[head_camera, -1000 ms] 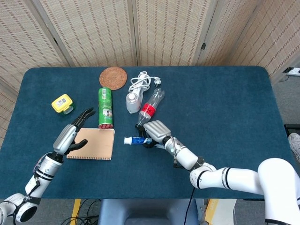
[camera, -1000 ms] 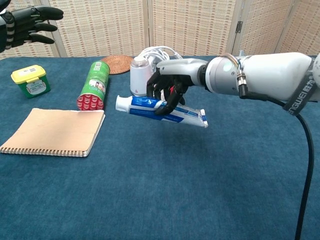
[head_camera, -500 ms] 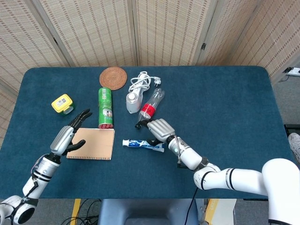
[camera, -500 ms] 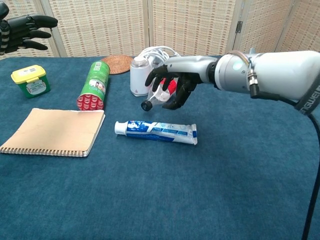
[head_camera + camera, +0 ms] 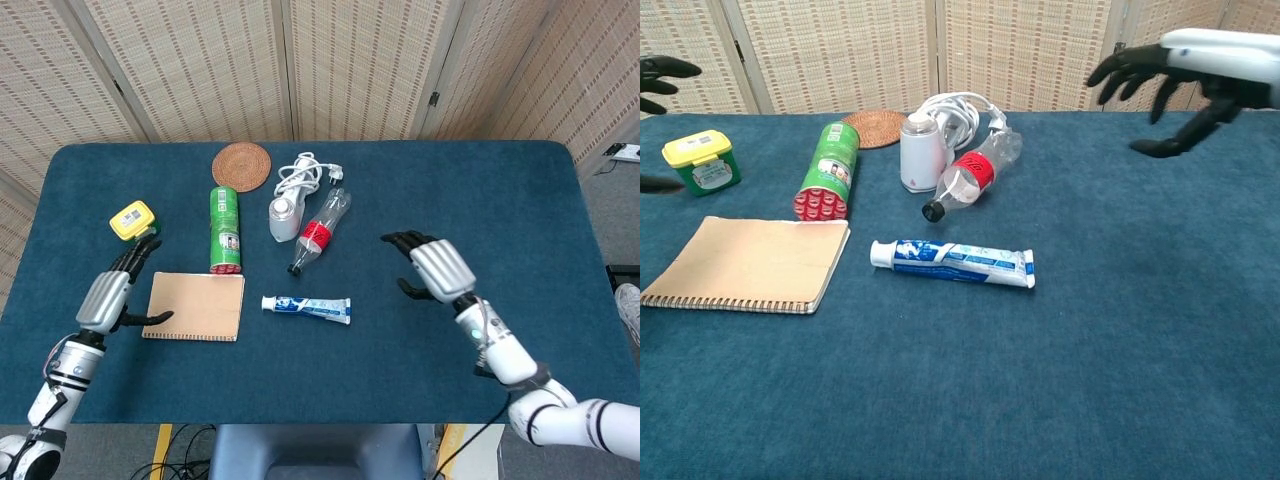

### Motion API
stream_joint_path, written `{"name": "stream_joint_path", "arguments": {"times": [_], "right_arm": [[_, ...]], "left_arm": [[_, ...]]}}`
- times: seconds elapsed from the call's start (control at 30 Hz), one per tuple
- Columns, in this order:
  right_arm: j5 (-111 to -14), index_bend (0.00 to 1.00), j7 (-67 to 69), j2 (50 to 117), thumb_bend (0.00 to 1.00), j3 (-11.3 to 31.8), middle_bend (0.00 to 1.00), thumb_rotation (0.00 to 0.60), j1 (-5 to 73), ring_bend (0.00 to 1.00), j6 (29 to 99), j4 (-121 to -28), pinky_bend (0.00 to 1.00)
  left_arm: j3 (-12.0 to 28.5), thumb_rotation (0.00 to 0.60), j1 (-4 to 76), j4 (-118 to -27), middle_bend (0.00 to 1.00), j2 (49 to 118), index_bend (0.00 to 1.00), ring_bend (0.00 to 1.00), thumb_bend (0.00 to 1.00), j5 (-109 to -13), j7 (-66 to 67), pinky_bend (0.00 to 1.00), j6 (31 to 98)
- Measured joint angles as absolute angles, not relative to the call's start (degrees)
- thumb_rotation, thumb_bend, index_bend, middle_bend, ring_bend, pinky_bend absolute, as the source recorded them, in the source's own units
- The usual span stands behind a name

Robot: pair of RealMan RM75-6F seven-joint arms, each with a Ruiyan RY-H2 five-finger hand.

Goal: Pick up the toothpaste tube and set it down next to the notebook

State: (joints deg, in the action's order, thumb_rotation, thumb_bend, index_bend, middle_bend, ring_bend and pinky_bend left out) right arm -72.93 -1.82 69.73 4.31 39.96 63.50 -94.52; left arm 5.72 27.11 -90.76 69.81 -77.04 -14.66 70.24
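Observation:
The blue-and-white toothpaste tube (image 5: 307, 307) (image 5: 952, 262) lies flat on the blue table, just right of the tan spiral notebook (image 5: 196, 306) (image 5: 748, 263), cap end toward it, a small gap between them. My right hand (image 5: 432, 268) (image 5: 1167, 72) hovers open well to the right of the tube, fingers spread, holding nothing. At the notebook's left edge my left hand (image 5: 108, 295) is open too; only its dark fingertips (image 5: 658, 68) show at the left edge of the chest view.
Behind the tube lie a plastic bottle with a red label (image 5: 320, 231), a white device with its cable (image 5: 284, 215), a green can on its side (image 5: 225, 231), a woven coaster (image 5: 241, 166) and a yellow-lidded tub (image 5: 132, 220).
The right hand let go of the tube, which dropped onto the table beside the notebook; then that hand rose and pulled away to the right. The left hand drew back leftward.

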Motion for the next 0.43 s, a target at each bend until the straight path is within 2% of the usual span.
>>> {"name": "stream_joint_path", "arguments": {"times": [0.13,0.43], "right_arm": [[-76.4,0.08,-0.2,65.7,0.39,1.5,0.19,0.600,33.9,0.16,69.2,-95.4,0.29],[-80.2,0.08,4.5,61.4,0.39,-2.2,0.18,0.600,22.3,0.16,79.9,-95.0,0.29]], "left_arm": [[6.0,0.600,25.0,-90.7,0.00,69.1,0.02,0.00,0.00,-74.9,-11.8,0.14,72.1],[5.9,0.600,17.6,-90.5,0.00,68.3,0.06,0.00,0.00,-70.6,-6.4,0.14,79.4]]}}
